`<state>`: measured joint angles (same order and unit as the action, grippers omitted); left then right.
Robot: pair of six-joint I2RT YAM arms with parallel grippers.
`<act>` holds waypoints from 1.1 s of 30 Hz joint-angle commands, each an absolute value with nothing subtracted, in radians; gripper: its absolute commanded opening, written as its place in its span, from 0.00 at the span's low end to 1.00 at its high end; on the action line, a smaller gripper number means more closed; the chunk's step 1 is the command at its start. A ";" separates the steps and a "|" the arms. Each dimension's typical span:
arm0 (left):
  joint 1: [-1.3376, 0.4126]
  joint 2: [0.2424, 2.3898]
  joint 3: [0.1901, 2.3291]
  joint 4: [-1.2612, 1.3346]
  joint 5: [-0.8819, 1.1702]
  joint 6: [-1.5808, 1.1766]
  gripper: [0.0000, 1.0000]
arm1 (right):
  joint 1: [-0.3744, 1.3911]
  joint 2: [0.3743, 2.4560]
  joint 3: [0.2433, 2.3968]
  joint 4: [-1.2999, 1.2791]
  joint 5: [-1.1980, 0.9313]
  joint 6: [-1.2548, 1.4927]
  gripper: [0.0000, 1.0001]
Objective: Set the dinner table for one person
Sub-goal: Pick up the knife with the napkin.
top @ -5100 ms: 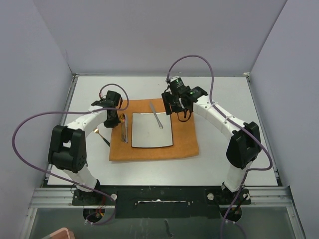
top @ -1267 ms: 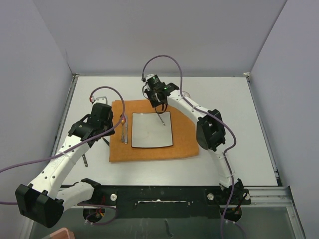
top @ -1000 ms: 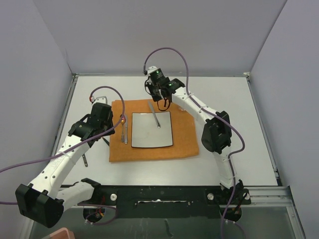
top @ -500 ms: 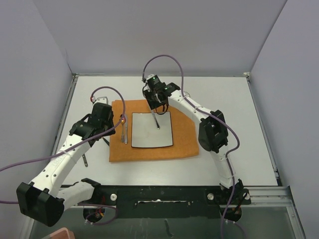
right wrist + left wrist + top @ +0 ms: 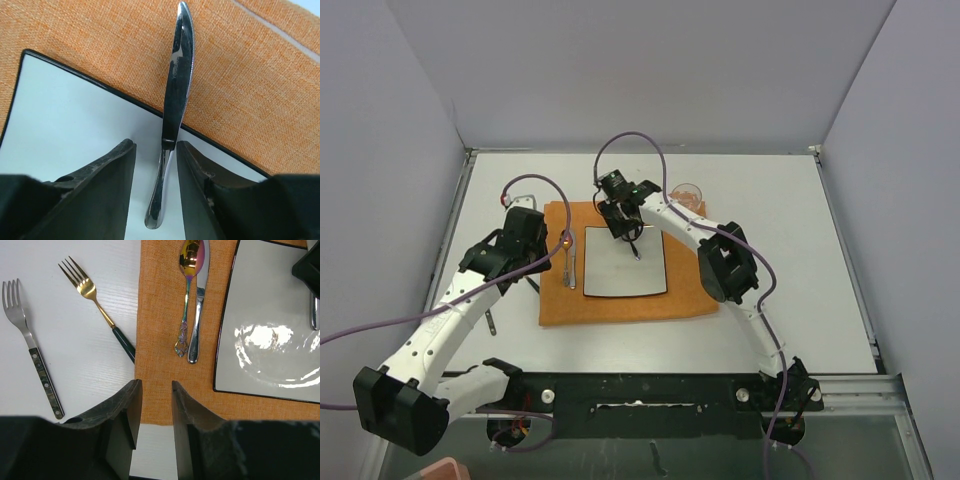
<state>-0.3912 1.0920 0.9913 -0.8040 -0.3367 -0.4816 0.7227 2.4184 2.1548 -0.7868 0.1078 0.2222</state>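
Observation:
The dinner table [image 5: 770, 300] is a white tabletop carrying an orange cloth mat [image 5: 620, 305] with a square white plate [image 5: 625, 265] on it. A silver knife [image 5: 175, 90] lies across the plate's far rim [image 5: 75, 75], blade on the mat [image 5: 100, 35]. My right gripper [image 5: 155, 145] [image 5: 625, 225] is open, its fingers straddling the knife's handle without pinching it. Left of the plate [image 5: 270, 340] lie a spoon [image 5: 187, 295] and a second knife [image 5: 200, 300]. My left gripper [image 5: 154, 385] [image 5: 542, 258] hangs open and empty above the mat's left edge [image 5: 160, 340].
Two forks lie on the bare table left of the mat: a gold one with a dark handle [image 5: 97, 310] [image 5: 530, 281] and a silver one [image 5: 30, 347] [image 5: 492, 322]. A small glass [image 5: 687, 192] stands behind the mat's far right corner. Grey walls enclose the table.
My right gripper came forward from behind the mat and down over the knife on the plate's far rim, and its jaws closed partway. The left arm has moved up and sideways.

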 commanded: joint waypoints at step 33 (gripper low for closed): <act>-0.371 1.028 1.044 -0.827 -0.408 -0.459 0.29 | 0.698 2.304 1.834 -0.680 0.168 0.215 0.34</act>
<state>-0.3771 1.0603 0.9833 -0.8345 -0.3820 -0.4755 0.7177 2.3062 1.9030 -0.5919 0.1249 0.2150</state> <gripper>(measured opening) 0.287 0.359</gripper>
